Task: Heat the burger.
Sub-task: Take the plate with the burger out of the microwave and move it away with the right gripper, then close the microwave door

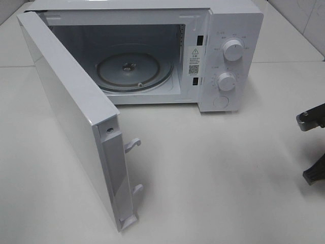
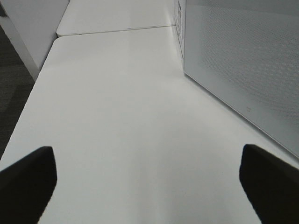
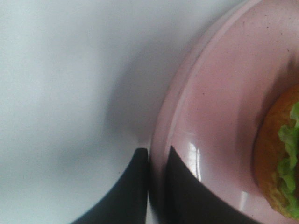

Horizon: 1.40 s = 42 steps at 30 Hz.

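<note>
The right pincer (image 3: 158,186) is clamped on the round pink plate's (image 3: 219,116) rim, carrying the brown-orange, green-layered burger (image 3: 280,158). The open white microwave (image 1: 152,56) lies toward ten o'clock from it; the left pincer (image 2: 149,184) is spread apart, empty.

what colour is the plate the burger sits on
Pink, a pale glossy pink plate under the burger; the right wrist view shows it best.

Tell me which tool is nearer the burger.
Right. The right tool is shut on the rim of the pink plate carrying the burger; the left tool hangs open beside the microwave door, no burger in its view.
</note>
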### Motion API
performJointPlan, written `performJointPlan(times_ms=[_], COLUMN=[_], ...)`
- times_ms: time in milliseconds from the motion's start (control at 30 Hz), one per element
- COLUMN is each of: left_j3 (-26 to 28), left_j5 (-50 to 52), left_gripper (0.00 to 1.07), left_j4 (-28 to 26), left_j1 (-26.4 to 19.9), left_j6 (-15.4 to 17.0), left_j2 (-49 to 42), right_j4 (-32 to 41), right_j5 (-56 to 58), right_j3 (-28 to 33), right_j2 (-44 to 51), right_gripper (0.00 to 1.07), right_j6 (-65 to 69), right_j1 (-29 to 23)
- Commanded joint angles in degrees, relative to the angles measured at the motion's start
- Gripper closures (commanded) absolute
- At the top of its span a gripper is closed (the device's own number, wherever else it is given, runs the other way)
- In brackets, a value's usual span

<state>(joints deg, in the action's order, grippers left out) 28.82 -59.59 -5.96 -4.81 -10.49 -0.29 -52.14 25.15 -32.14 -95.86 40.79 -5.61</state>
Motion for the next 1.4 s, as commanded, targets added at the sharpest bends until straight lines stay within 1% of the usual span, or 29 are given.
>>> performJointPlan(times_ms=[33, 67, 100, 133, 167, 200, 233, 267, 300, 333, 367, 400, 433, 467, 567, 600, 633, 733, 800, 833, 900, 967, 1000, 1067, 1167, 1200, 1233, 1267, 1400], left_j3=[-0.17, -0.17, -0.17, -0.17, -0.17, -0.17, -0.17, -0.17, -0.17, -0.17, -0.17, -0.17, -0.17, -0.17, -0.17, -0.17, -0.17, -0.17, -0.17, -0.17, -0.17, -0.17, -0.17, -0.17, -0.17, -0.17, -0.17, -0.17, -0.17], left_j5=[0.23, 0.23, 0.23, 0.23, 0.23, 0.23, 0.23, 0.23, 0.23, 0.23, 0.23, 0.23, 0.23, 0.23, 0.23, 0.23, 0.23, 0.23, 0.23, 0.23, 0.23, 0.23, 0.23, 0.23, 0.23, 0.23, 0.23, 0.23, 0.23], left_gripper=[0.06, 0.06, 0.06, 0.06, 0.06, 0.06, 0.06, 0.06, 0.06, 0.06, 0.06, 0.06, 0.06, 0.06, 0.06, 0.06, 0.06, 0.06, 0.06, 0.06, 0.06, 0.06, 0.06, 0.06, 0.06, 0.06, 0.06, 0.06, 0.06], left_j4=[0.11, 0.11, 0.11, 0.11, 0.11, 0.11, 0.11, 0.11, 0.11, 0.11, 0.11, 0.11, 0.11, 0.11, 0.11, 0.11, 0.11, 0.11, 0.11, 0.11, 0.11, 0.11, 0.11, 0.11, 0.11, 0.11, 0.11, 0.11, 0.11], left_j1=[-0.06, -0.06, -0.06, -0.06, -0.06, -0.06, -0.06, -0.06, -0.06, -0.06, -0.06, -0.06, -0.06, -0.06, -0.06, -0.06, -0.06, -0.06, -0.06, -0.06, -0.06, -0.06, -0.06, -0.06, -0.06, -0.06, -0.06, -0.06, -0.06], left_j6=[0.34, 0.34, 0.34, 0.34, 0.34, 0.34, 0.34, 0.34, 0.34, 0.34, 0.34, 0.34, 0.34, 0.34, 0.34, 0.34, 0.34, 0.34, 0.34, 0.34, 0.34, 0.34, 0.34, 0.34, 0.34, 0.34, 0.34, 0.34, 0.34], left_j2=[-1.09, -1.09, -1.09, -1.09, -1.09, -1.09, -1.09, -1.09, -1.09, -1.09, -1.09, -1.09, -1.09, -1.09, -1.09, -1.09, -1.09, -1.09, -1.09, -1.09, -1.09, -1.09, -1.09, -1.09, -1.09, -1.09, -1.09, -1.09, -1.09], right_j4=[-0.92, -0.46, 0.11, 0.11, 0.52, 1.15, 1.15, 1.55, 2.81, 2.81, 3.95, 3.95, 5.90, 8.48, 10.08, 13.75, 17.13, 19.08, 27.73, 27.73, 30.31, 40.68, 40.68, 47.78, 48.93, 49.68, 50.36, 50.36, 48.70], right_j5=[-0.34, -0.40, -0.63, -0.63, -0.80, -1.60, -1.60, -1.95, -1.83, -1.83, -1.43, -1.43, -0.63, -0.34, -0.11, -0.06, 0.57, 1.43, 5.56, 5.56, 6.65, 8.77, 8.77, 8.77, 8.77, 8.88, 9.22, 9.22, 11.80], right_j3=[-0.40, -0.40, -0.40, -0.40, -0.40, -0.40, -0.40, -0.40, -0.69, -0.69, -1.03, -1.03, -1.78, -2.58, -3.09, -4.18, -5.50, -6.36, -9.40, -9.40, -10.08, -11.00, -11.00, -11.00, -11.00, -11.00, -11.00, -11.00, -10.94], right_j2=[-0.97, -1.83, -2.29, -2.29, -2.29, -2.23, -2.23, -2.12, -2.12, -2.12, -2.12, -2.12, -2.12, -1.83, -1.43, -0.23, 1.38, 2.18, 5.10, 5.10, 5.79, 9.22, 9.22, 12.32, 13.46, 15.41, 17.70, 17.70, 23.66], right_gripper=[0.99, 0.96, 0.90, 0.90, 0.86, 0.74, 0.74, 0.68, 0.53, 0.53, 0.45, 0.45, 0.31, 0.19, 0.16, 0.14, 0.15, 0.16, 0.19, 0.19, 0.19, 0.19, 0.19, 0.20, 0.20, 0.21, 0.21, 0.21, 0.22], right_j6=[1.89, 3.09, 3.95, 3.95, 3.95, 3.95, 3.95, 3.90, 3.55, 3.55, 3.15, 3.15, 1.26, -2.01, -3.95, -7.51, -11.40, -13.69, -22.80, -22.80, -25.21, -34.21, -34.21, -39.25, -39.82, -39.76, -39.76, -39.76, -39.82], right_j1=[0.29, 0.29, 0.29, 0.29, 0.29, 0.29, 0.29, 0.29, 0.29, 0.29, 0.29, 0.29, 0.29, 0.29, 0.29, 0.29, 0.29, 0.29, 0.29, 0.29, 0.29, 0.29, 0.29, 0.29, 0.29, 0.34, 1.55, 1.55, 4.41])
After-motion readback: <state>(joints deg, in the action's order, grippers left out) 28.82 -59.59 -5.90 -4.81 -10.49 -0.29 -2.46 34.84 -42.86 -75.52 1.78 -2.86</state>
